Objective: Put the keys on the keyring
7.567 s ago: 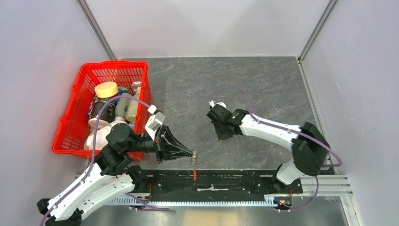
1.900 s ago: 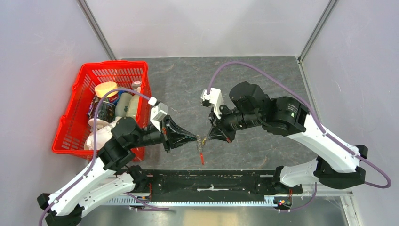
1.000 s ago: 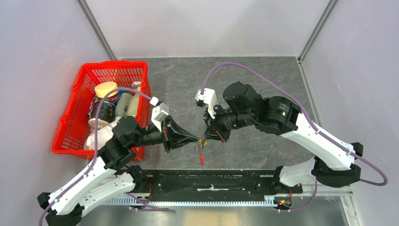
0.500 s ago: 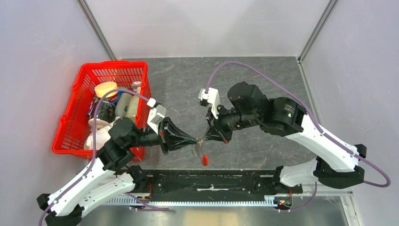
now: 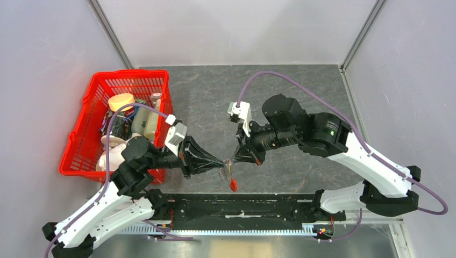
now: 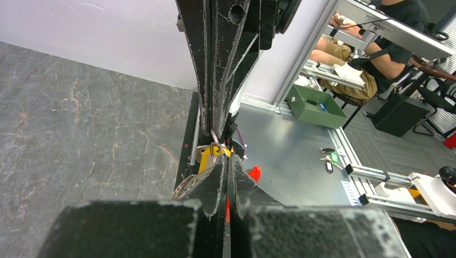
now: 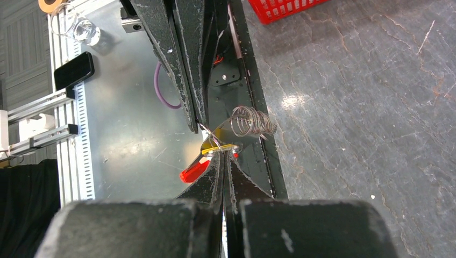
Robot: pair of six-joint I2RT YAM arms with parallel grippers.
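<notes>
My two grippers meet tip to tip above the table's front edge. My left gripper (image 5: 221, 163) is shut on the keyring (image 5: 226, 170). Its silver loops (image 6: 185, 188) stick out beside the left fingers, and its red tag (image 5: 233, 184) hangs below. The loops (image 7: 253, 121) and the tag (image 7: 194, 169) also show in the right wrist view. My right gripper (image 5: 233, 159) is shut on the small brass key (image 7: 221, 149). It holds the key flat against a ring at the left fingertips. The key (image 6: 207, 159) shows yellow in the left wrist view.
A red basket (image 5: 75, 142) with several bottles and other items stands at the left, close behind my left arm. The black rail (image 5: 258, 207) runs along the table's front edge, right under the hanging tag. Grey walls close in the back and sides.
Both grippers stay tip to tip, each keeping its hold. The left arm has drawn back slightly to the left, and the red tag has swung a little lower and to the right.
</notes>
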